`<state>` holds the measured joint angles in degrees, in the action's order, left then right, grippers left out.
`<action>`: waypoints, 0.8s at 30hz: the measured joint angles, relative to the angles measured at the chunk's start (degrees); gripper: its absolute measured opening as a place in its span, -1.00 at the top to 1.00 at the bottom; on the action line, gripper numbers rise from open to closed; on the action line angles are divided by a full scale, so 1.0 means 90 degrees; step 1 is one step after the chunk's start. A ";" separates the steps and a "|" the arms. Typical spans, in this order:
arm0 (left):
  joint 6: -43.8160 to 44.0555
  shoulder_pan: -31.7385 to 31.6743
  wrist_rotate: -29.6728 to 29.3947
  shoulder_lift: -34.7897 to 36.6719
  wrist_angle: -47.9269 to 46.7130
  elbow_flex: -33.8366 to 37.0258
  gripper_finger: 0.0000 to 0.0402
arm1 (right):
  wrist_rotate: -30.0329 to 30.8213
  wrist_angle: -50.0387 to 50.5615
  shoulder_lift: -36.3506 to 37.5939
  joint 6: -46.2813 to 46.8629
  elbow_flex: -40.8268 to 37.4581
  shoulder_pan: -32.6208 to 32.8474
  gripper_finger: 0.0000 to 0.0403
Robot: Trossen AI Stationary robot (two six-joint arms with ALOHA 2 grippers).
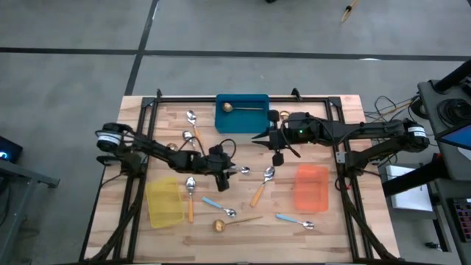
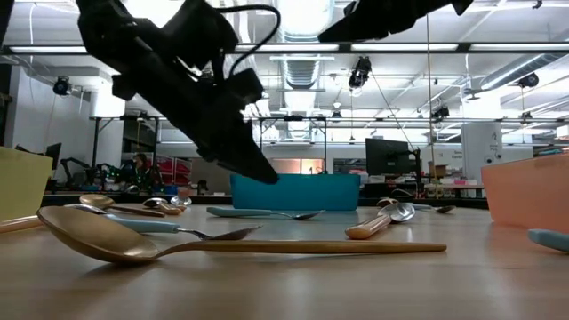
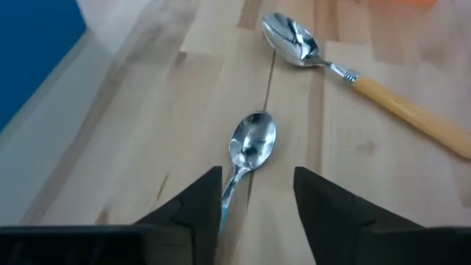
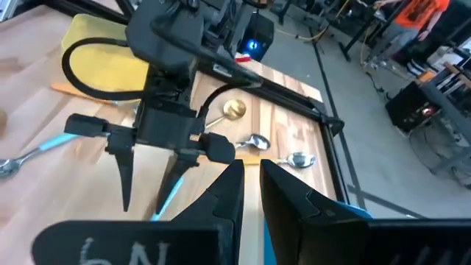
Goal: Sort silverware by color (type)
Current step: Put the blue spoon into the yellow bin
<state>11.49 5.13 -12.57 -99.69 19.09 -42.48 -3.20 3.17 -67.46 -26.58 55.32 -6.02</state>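
A spoon point(image 3: 252, 143) with a silver bowl and a thin light-blue handle point(image 4: 171, 195) lies flat on the wooden table, near its middle point(image 1: 243, 171). My left gripper point(image 3: 257, 173) is open and slants down over it, one finger on each side of the handle just behind the bowl. It also shows in the high view point(image 1: 232, 174) and in the right wrist view point(image 4: 143, 210). My right gripper point(image 4: 252, 173) hangs well above the table near the blue bin point(image 1: 257, 138). It is shut, with nothing between its fingers. My left gripper's fingers straddle the spoon's handle point(image 3: 224, 197) just behind the bowl, slanting down from the table's left side and lying along the spoon. The handle runs close by one finger point(image 3: 202, 195); whether it touches I cannot tell. The spoon lies flat on the table.
A blue bin point(image 1: 250, 125) at the far middle holds a gold spoon point(image 1: 228, 107). A yellow bin point(image 1: 163, 213) stands near left, an orange bin point(image 1: 311, 199) right. An orange-handled spoon point(image 3: 383, 96) lies just beyond, and several more spoons are scattered about, one gold point(image 2: 222, 247) near the front edge.
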 joint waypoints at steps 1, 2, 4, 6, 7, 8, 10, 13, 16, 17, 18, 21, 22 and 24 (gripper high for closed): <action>-0.0009 -0.0015 0.0025 -0.0051 -0.0006 -0.0021 0.21 | 0.0000 0.0002 0.0000 -0.0001 -0.0002 0.0000 0.81; -0.0046 -0.0037 0.0034 -0.0111 -0.0035 -0.0022 0.18 | 0.0000 0.0002 0.0000 -0.0001 -0.0006 0.0000 0.81; -0.0160 -0.0066 0.0046 -0.0265 -0.0022 -0.0033 0.16 | 0.0000 -0.0003 0.0001 0.0005 -0.0006 0.0000 0.81; -0.0275 -0.0076 0.0058 -0.0390 -0.0106 -0.0015 0.15 | 0.0000 -0.0001 0.0002 0.0014 -0.0009 0.0000 0.81; -0.0326 -0.0085 0.0057 -0.0455 -0.0094 -0.0014 0.15 | 0.0000 0.0001 0.0001 0.0016 -0.0009 0.0000 0.81; -0.0346 -0.0084 0.0057 -0.0488 -0.0093 -0.0014 0.15 | 0.0000 -0.0001 0.0000 0.0016 -0.0009 0.0000 0.81; -0.0352 -0.0085 0.0060 -0.0539 -0.0110 -0.0014 0.15 | 0.0000 -0.0003 0.0002 0.0016 -0.0009 0.0000 0.81; -0.0367 -0.0086 0.0009 -0.0557 -0.0153 -0.0014 0.15 | 0.0000 -0.0011 0.0000 0.0031 -0.0009 0.0000 0.81; -0.0367 -0.0102 0.0007 -0.0554 -0.0174 -0.0008 0.15 | 0.0000 -0.0023 0.0001 0.0033 -0.0009 0.0000 0.81; -0.0367 -0.0104 0.0004 -0.0554 -0.0177 -0.0003 0.15 | 0.0000 -0.0023 0.0002 0.0024 -0.0009 0.0000 0.81; -0.0363 -0.0105 0.0007 -0.0564 -0.0173 -0.0002 0.16 | 0.0000 -0.0023 0.0000 0.0022 -0.0009 0.0000 0.81; -0.0270 -0.0103 0.0007 -0.0644 -0.0137 -0.0002 0.21 | 0.0000 -0.0024 0.0000 0.0023 -0.0009 0.0000 0.81; -0.0221 -0.0103 0.0009 -0.0678 -0.0121 -0.0002 0.24 | 0.0000 -0.0025 0.0001 0.0021 -0.0011 0.0000 0.81; -0.0113 -0.0103 0.0012 -0.0723 -0.0100 -0.0002 0.32 | 0.0000 -0.0025 0.0000 0.0021 -0.0011 0.0000 0.81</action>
<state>10.47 4.21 -12.47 -106.20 18.19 -42.50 -3.20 2.94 -67.46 -26.39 55.22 -6.02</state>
